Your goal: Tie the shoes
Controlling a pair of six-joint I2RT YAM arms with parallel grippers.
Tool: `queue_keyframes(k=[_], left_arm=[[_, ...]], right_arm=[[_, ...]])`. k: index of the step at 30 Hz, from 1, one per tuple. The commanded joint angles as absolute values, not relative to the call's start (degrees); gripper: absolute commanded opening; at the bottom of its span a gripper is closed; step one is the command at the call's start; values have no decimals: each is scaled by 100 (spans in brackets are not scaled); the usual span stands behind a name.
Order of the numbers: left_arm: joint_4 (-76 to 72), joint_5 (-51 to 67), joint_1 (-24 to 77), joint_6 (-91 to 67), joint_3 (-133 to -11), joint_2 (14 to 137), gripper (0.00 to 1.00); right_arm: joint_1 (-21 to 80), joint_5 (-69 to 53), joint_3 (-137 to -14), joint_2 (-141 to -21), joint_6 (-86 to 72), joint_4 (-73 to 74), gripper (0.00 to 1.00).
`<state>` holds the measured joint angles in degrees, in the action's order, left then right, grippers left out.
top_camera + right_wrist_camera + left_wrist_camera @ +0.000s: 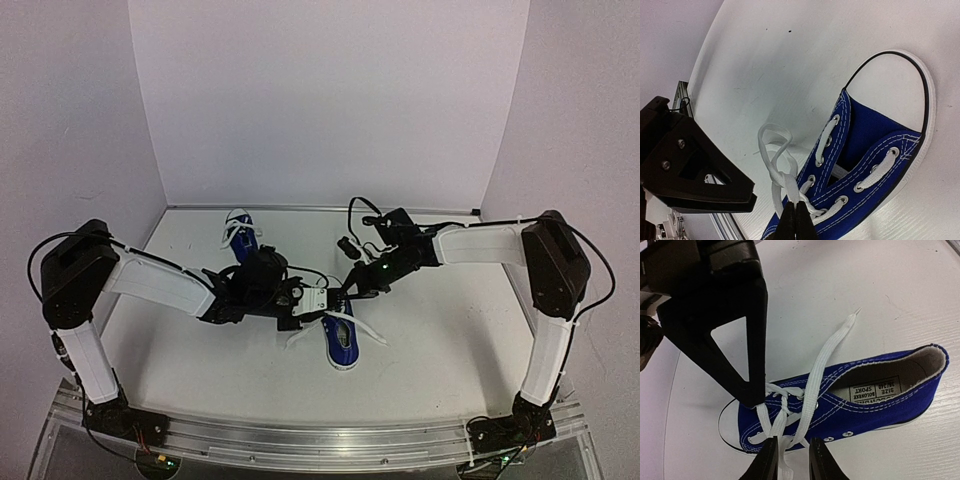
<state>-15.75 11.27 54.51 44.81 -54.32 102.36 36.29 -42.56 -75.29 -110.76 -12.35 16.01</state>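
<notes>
One blue sneaker (342,342) with white toe cap lies mid-table, toe toward the back wall. The other sneaker (240,240) lies at the back left, laces loose. Both grippers meet over the near shoe's laces. My right gripper (795,214) is shut on a white lace (774,161) at a twisted crossing with a small loop, beside the shoe's eyelets (875,131). My left gripper (790,460) is open at the shoe's side (880,410), and a lace strand hangs between its fingers. Another lace end (836,341) lies loose across the shoe onto the table.
The right gripper's black finger (747,375) presses at the laces in the left wrist view. The left gripper's body (690,175) sits close on the left in the right wrist view. White walls enclose the table. An aluminium rail (320,442) runs along the front edge.
</notes>
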Motion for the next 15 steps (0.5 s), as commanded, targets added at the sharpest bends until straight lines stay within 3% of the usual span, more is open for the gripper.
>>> queue_keyframes(k=[1,15], left_arm=[[-1347,1040,5485,4858,-5794,10427,21],[-1104,926,5485,4959,-6176,10824,23]], right_arm=[[3621,-4372,-7534,-11008,-1266,1415,0],[3623,-4426,-7556,-11048,-1274,1395,0]])
